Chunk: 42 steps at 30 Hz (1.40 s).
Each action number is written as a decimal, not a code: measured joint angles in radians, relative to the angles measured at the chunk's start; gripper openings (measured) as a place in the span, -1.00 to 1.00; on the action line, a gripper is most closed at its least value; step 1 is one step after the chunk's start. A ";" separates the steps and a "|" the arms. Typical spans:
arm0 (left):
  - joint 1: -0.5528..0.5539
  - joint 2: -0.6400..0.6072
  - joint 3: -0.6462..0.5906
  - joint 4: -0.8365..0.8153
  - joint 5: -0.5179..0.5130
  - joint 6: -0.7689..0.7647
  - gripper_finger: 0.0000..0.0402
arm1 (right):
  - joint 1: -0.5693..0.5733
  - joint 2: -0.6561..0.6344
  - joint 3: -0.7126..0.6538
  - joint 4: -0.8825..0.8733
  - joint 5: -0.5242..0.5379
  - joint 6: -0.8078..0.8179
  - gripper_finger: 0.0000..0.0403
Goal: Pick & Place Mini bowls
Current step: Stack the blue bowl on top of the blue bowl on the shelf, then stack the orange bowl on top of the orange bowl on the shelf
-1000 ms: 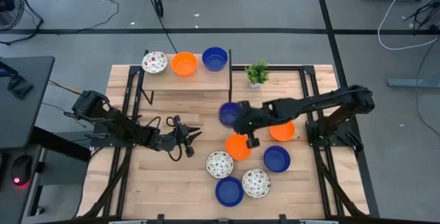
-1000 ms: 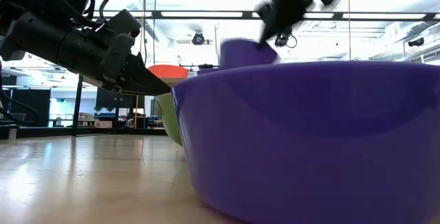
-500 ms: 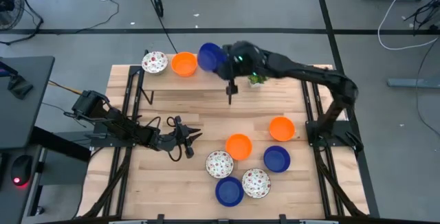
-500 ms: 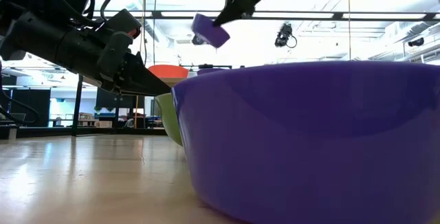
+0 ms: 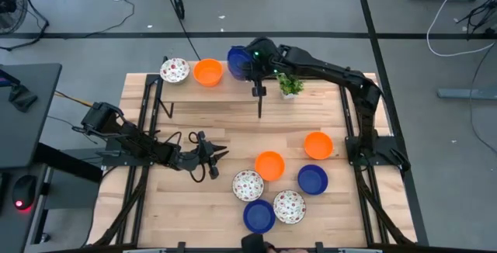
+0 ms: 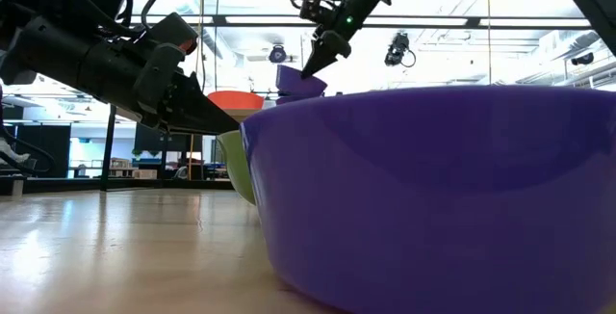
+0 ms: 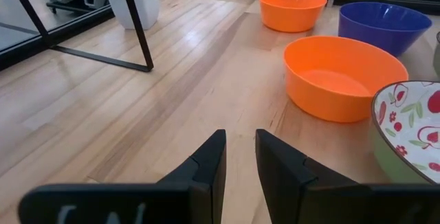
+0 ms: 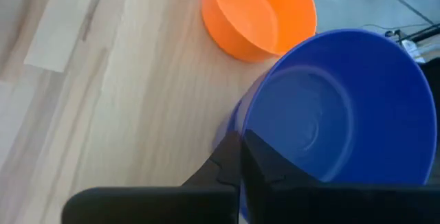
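Observation:
A raised wooden shelf (image 5: 221,90) at the far edge holds a floral bowl (image 5: 174,71), an orange bowl (image 5: 207,72) and a blue bowl whose edge (image 8: 230,131) shows beneath the one I carry. My right gripper (image 5: 251,59) reaches over the shelf, shut on a second blue bowl (image 5: 237,63). On the near right of the table rest two orange bowls (image 5: 269,164) (image 5: 318,145), two blue bowls (image 5: 312,179) (image 5: 258,216) and two floral bowls (image 5: 248,185) (image 5: 288,206). My left gripper (image 5: 220,150) hovers open at mid-left, touching nothing. My right gripper (image 8: 240,141) pinches the blue bowl's rim (image 8: 265,131), one finger inside the bowl and one outside. The fingers slant down from above and from the table's right. The bowl hangs tilted over the shelf's blue bowl; I cannot tell whether it rests in it.
A small green potted plant (image 5: 290,83) stands on the table right of the shelf, under the right arm. The shelf's black legs (image 5: 259,102) stand in the table's far middle. One blue bowl (image 6: 433,198) fills the low view. Bare wood lies between my left gripper and the shelf.
My right gripper has carried the blue bowl up from the table's middle toward the far edge and over the shelf. It has then lowered the bowl onto the blue bowl standing there, keeping its hold throughout.

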 joint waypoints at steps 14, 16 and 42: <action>0.000 0.000 0.000 0.000 0.000 -0.013 -0.59 | -0.012 0.001 -0.004 -0.068 0.000 0.042 -0.98; 0.000 0.000 0.000 0.000 0.000 -0.014 -0.59 | -0.012 0.003 -0.004 -0.072 0.000 0.054 -0.98; 0.000 0.000 0.000 0.000 0.003 -0.016 -0.59 | 0.056 -0.051 -0.004 -0.038 0.078 0.205 -0.48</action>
